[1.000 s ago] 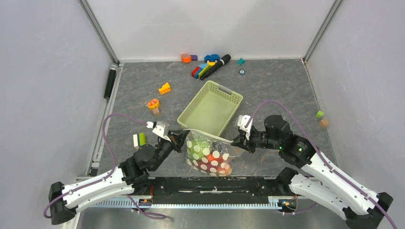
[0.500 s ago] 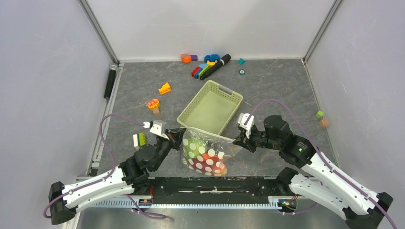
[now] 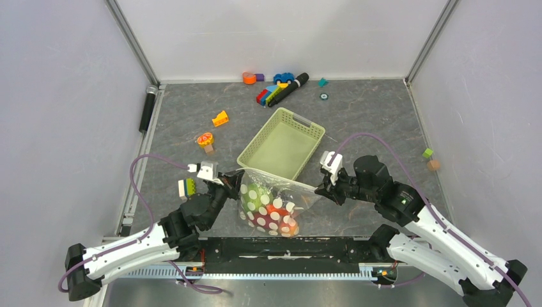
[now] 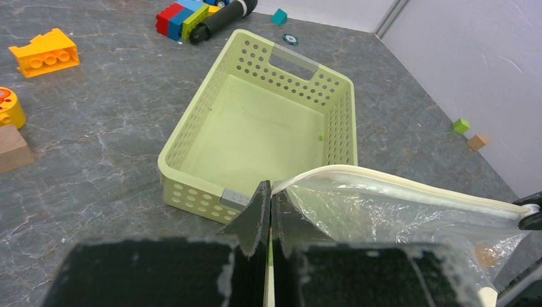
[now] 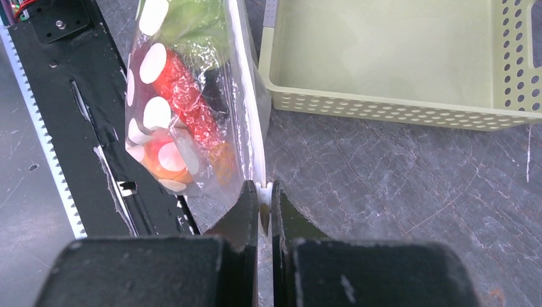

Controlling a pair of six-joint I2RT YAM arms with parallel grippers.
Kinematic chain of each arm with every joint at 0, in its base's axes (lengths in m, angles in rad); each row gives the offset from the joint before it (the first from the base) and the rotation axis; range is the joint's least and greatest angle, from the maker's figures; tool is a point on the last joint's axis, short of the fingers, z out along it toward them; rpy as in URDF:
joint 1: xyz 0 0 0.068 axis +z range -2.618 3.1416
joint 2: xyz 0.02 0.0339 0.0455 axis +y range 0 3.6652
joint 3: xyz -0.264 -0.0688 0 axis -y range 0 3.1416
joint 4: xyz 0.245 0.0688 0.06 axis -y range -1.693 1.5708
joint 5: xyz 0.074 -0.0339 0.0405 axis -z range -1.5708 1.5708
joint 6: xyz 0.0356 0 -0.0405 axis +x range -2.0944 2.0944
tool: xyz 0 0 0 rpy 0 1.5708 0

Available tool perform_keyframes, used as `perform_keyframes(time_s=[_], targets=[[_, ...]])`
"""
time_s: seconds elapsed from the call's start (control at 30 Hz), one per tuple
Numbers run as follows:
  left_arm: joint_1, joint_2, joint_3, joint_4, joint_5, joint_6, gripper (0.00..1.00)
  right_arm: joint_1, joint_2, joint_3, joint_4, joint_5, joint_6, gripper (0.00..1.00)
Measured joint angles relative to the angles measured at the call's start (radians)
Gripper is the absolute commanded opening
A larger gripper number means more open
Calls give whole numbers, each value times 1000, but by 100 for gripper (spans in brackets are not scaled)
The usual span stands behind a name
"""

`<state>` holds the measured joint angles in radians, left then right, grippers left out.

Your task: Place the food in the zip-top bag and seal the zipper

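1. Nearest the arm bases, a black rail runs along the table edge. The right wrist view shows the lower part of the zip-top bag over that rail; the top view shows only that the two lie close.
2. The bag is strung between the two arms, just in front of the basket, its top edge pulled into a line and its dotted body sagging toward the rail.
3. The left gripper has its fingers pressed together on the bag's left top corner. Its wrist view shows the clear film coming out from between the tips, which the top view does not show.
4. The right gripper is likewise closed, pinching the opposite end of the zipper, whose white strip enters its fingers.
5. The food is inside the bag. The right wrist view shows a red piece, something green above it and an orange piece below; the left wrist view shows almost none of it, only film and the pale strip.
6. No view shows whether the zipper is pressed shut along its whole length.
7. Just beyond the bag lies the pale green basket, tilted to the table edges. The left wrist view shows its floor bare apart from a tiny speck.
8. Farther left are an orange block and a round orange toy.
9. At the back wall lie coloured building blocks and a black cylinder.
10. Far right, two small cubes sit together near the wall.
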<state>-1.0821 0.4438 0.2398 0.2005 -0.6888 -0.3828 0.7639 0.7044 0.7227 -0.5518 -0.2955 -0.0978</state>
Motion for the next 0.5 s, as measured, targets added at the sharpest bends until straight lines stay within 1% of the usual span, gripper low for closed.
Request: perform_keyframes(time_s=[0.4, 0.5], targets=[[0, 1, 0, -15, -40, -3, 2, 0, -3, 29, -40, 36, 5, 0], [-1, 5, 0, -16, -43, -3, 2, 0, -3, 33, -49, 47, 6, 3]])
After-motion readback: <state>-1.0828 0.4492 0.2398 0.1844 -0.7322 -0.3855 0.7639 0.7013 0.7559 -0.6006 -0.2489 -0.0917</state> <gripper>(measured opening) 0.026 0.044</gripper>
